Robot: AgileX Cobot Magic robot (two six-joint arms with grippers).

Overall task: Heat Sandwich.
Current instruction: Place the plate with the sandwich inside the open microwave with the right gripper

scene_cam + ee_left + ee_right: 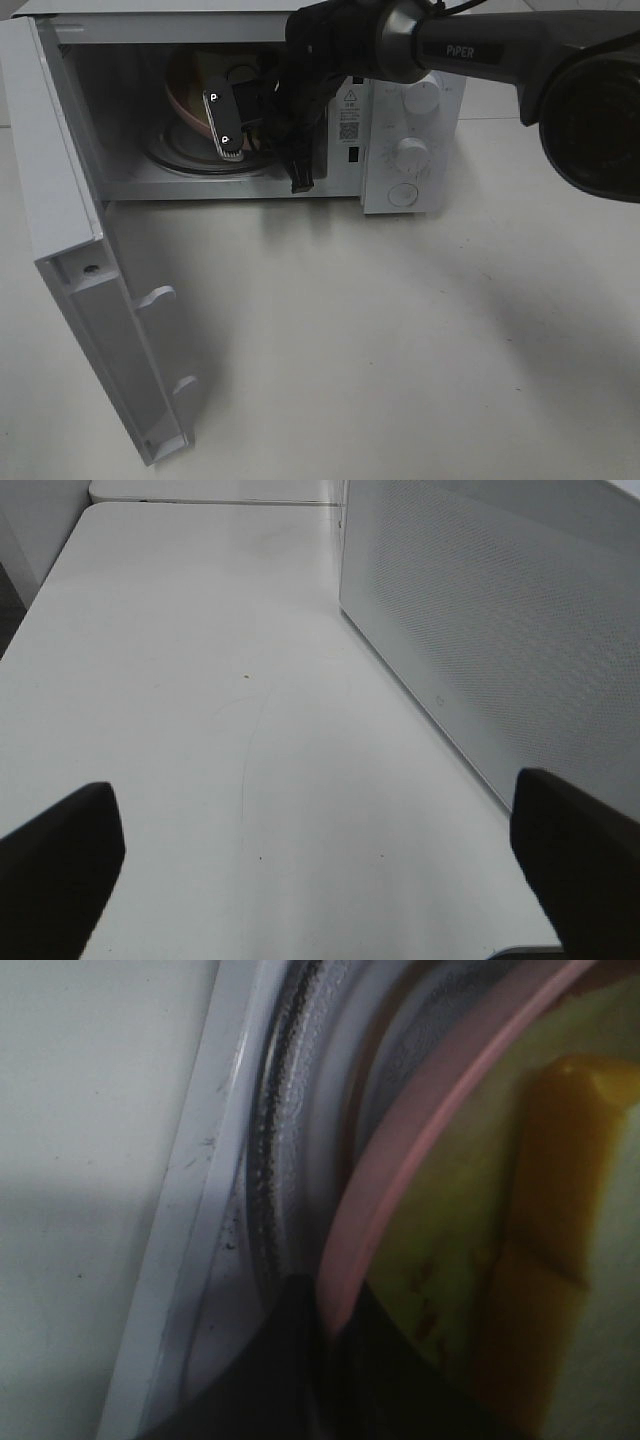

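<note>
Door (pixel 90 330): swung wide, leaving the right arm room to reach in.
Left fingers (pixel 62 865): spread fully, empty, over the tabletop (pixel 200 680).
Right fingers (pixel 300 1360): pinched on the pink plate (pixel 400 1180) rim, sparing the food.
Sandwich (pixel 545 1260): on the plate, inside the microwave (pixel 410 110), over the turntable (pixel 280 1160).

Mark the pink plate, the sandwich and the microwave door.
pink plate (pixel 405 1165): right wrist view, on its rim.
sandwich (pixel 555 1190): right wrist view, on the orange filling.
microwave door (pixel 100 300): exterior high view, on the open door's inner face.
</note>
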